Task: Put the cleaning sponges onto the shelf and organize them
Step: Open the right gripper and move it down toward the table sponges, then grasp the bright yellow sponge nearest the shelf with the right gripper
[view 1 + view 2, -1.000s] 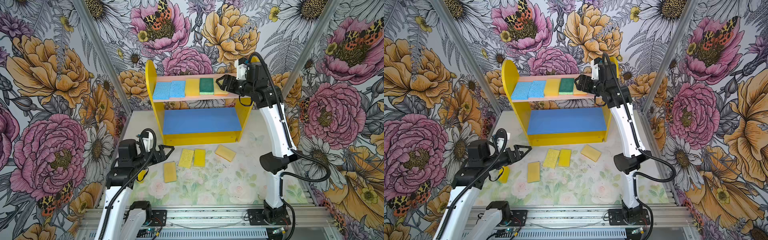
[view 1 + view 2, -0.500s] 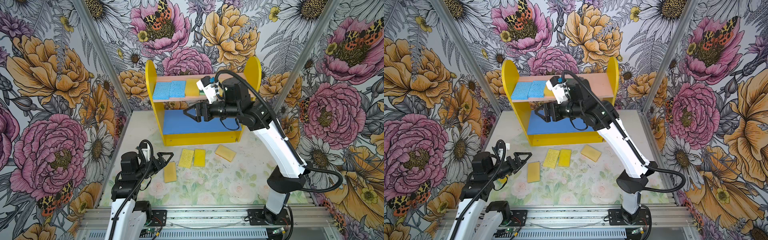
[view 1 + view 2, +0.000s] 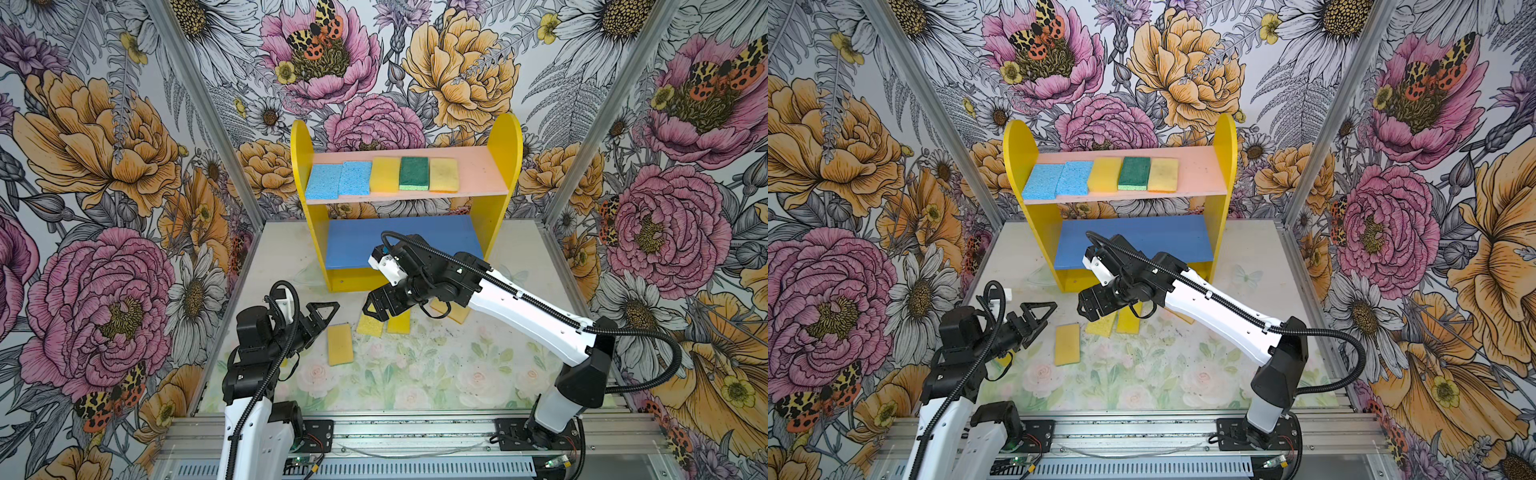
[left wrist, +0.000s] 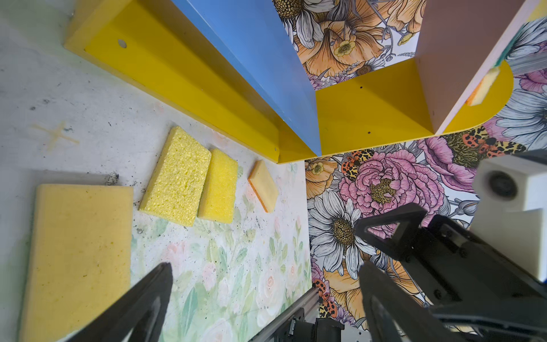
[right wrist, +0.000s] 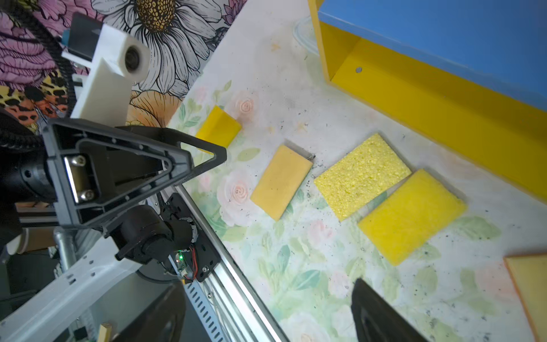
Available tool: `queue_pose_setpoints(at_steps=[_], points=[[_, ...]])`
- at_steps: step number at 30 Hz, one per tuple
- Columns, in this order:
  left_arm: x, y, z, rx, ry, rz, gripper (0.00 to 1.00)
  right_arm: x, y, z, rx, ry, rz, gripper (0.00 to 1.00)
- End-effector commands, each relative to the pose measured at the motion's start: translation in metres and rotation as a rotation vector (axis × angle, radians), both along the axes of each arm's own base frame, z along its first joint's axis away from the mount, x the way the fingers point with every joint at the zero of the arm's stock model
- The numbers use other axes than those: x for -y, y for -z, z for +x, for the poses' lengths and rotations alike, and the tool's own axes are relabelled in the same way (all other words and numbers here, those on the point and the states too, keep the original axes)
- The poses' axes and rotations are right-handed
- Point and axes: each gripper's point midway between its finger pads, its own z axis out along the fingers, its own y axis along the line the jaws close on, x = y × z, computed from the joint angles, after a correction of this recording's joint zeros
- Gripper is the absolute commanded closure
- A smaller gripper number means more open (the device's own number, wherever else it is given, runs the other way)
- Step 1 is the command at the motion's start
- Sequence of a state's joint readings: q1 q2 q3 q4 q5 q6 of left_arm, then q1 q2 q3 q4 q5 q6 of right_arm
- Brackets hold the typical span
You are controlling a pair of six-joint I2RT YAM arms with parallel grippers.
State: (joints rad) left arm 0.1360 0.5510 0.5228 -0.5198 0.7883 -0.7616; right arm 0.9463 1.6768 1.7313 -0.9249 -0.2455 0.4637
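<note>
Right pincer (image 3: 372,308), down from the shelf (image 3: 505,137), gapes empty above sponges (image 3: 370,327), pointing left and down.

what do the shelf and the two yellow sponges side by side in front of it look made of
Shelf: probably painted wood or fibreboard; flat boards, matte yellow, pink and blue coats, a screw hole. Coarse sponge: likely cellulose; big irregular open pores. Smooth sponge beside it: likely fine synthetic foam; even, tight grain.

Flowered walls (image 3: 104,166) around a pale tabletop (image 3: 436,374)
The tabletop bears a faded rose print and dark specks; a metal rail (image 3: 415,428) runs along its front edge, and slanted metal posts (image 3: 199,108) mark the corners.
</note>
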Motion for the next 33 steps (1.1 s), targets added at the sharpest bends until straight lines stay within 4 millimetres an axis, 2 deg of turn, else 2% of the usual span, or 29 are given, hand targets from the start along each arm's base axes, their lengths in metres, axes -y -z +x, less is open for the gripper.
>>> queue_pose_setpoints(at_steps=[1, 6, 14, 23, 26, 29, 33], points=[[0.002, 0.001, -0.001, 0.004, 0.013, -0.027, 0.01, -0.006, -0.009, 0.006, 0.031, 0.074, 0.078, 0.01], [-0.002, 0.004, 0.001, -0.007, -0.002, -0.029, 0.01, -0.010, 0.020, 0.009, 0.008, 0.115, 0.051, 0.00], [-0.002, 0.008, 0.003, -0.027, 0.006, -0.043, 0.01, -0.010, 0.052, 0.014, -0.012, 0.173, 0.032, 0.01], [0.001, 0.014, 0.006, -0.060, 0.028, -0.050, 0.01, -0.012, 0.076, 0.020, -0.032, 0.200, 0.005, 0.01], [0.004, 0.017, 0.008, -0.083, 0.050, -0.061, 0.01, -0.014, 0.075, 0.018, -0.039, 0.209, 0.031, 0.01], [0.004, 0.016, 0.007, -0.074, 0.047, -0.058, 0.01, -0.004, 0.075, 0.019, -0.015, 0.244, 0.027, 0.01], [0.004, 0.016, 0.007, -0.077, 0.051, -0.060, 0.01, 0.013, 0.089, 0.016, -0.019, 0.276, 0.000, 0.00]])
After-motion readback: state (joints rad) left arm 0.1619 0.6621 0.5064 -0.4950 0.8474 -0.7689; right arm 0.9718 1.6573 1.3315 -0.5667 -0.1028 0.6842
